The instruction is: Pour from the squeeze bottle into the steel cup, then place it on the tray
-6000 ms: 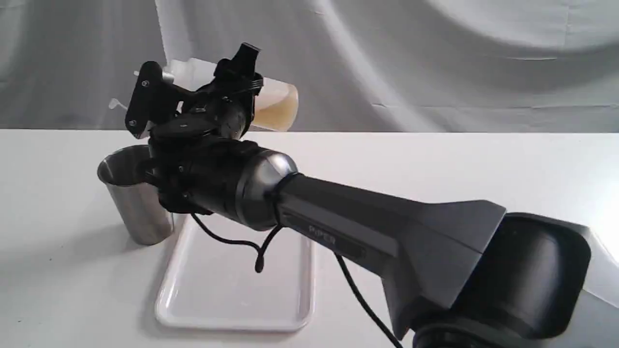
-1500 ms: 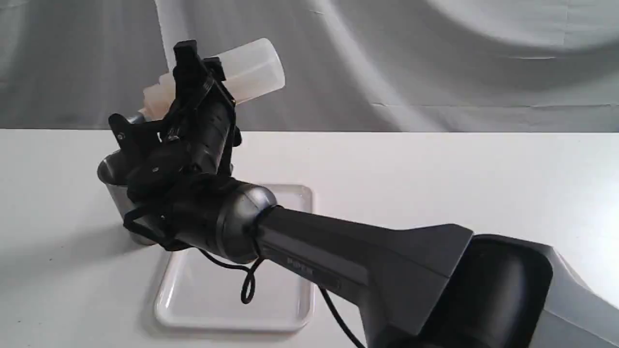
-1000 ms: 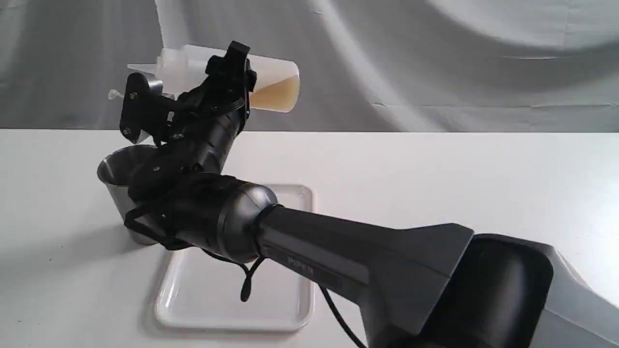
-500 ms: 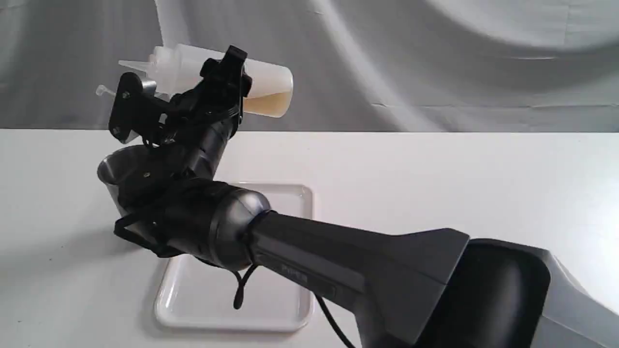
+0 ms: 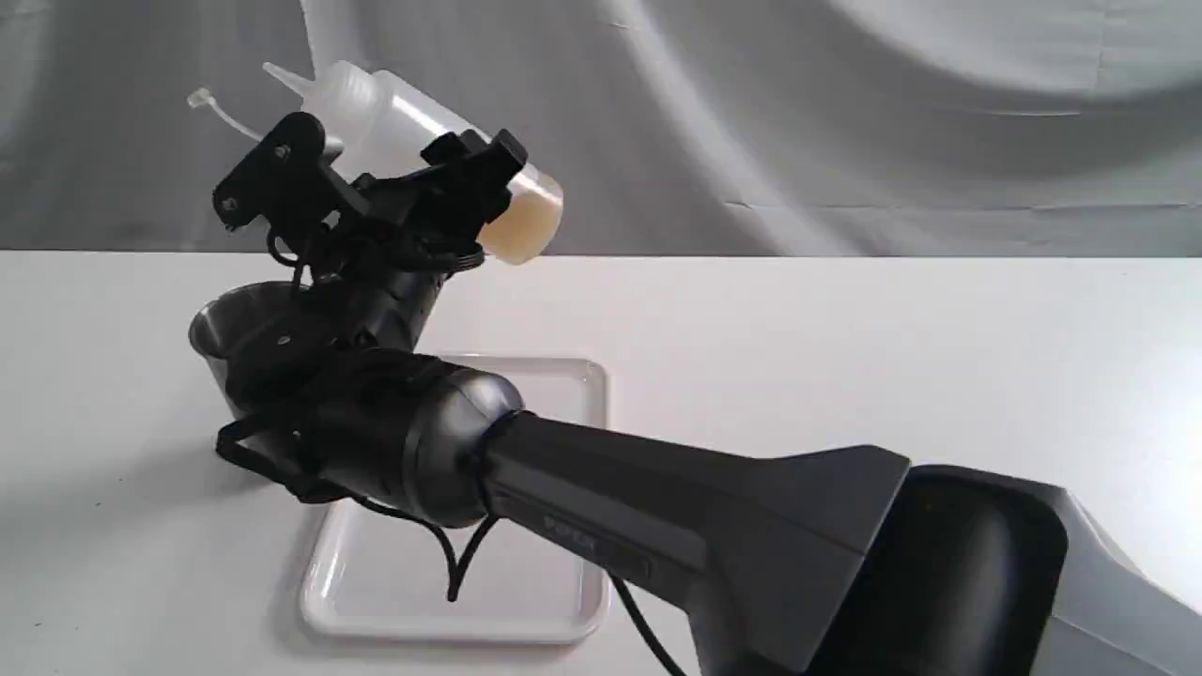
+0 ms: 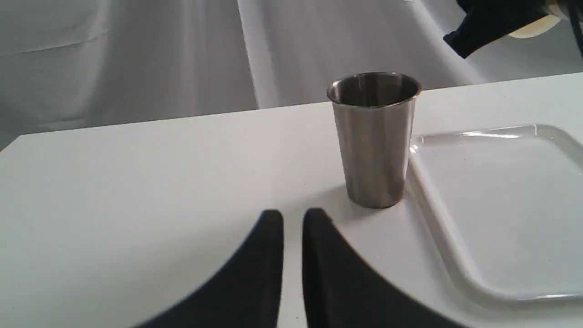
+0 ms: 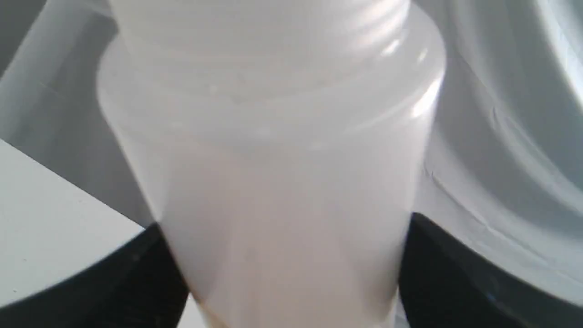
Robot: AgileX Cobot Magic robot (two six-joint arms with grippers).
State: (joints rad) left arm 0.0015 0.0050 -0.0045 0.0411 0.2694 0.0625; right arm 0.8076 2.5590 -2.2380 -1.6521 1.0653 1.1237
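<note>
My right gripper [image 5: 394,178] is shut on the squeeze bottle [image 5: 404,117] and holds it in the air above and behind the steel cup [image 5: 230,324]. The bottle is tilted, with its nozzle up to the left and amber liquid pooled at its lower base. My arm partly hides the cup, which stands upright at the tray's [image 5: 554,587] far left corner. The right wrist view is filled by the bottle [image 7: 282,182] between black fingers [image 7: 136,278]. In the left wrist view, my left gripper [image 6: 293,217] is shut and empty, well above the table short of the cup [image 6: 373,136] and tray [image 6: 496,205].
A white tabletop [image 5: 892,329] stretches to the right, with grey cloth draped behind it. My right arm's thick link [image 5: 704,526] crosses over the tray, and a loose black cable [image 5: 460,563] hangs down onto it.
The bottle has swung from nozzle-down over the cup, through level, to nozzle-up. Its liquid has run back to the base, and the wrist has rolled back and risen slightly.
</note>
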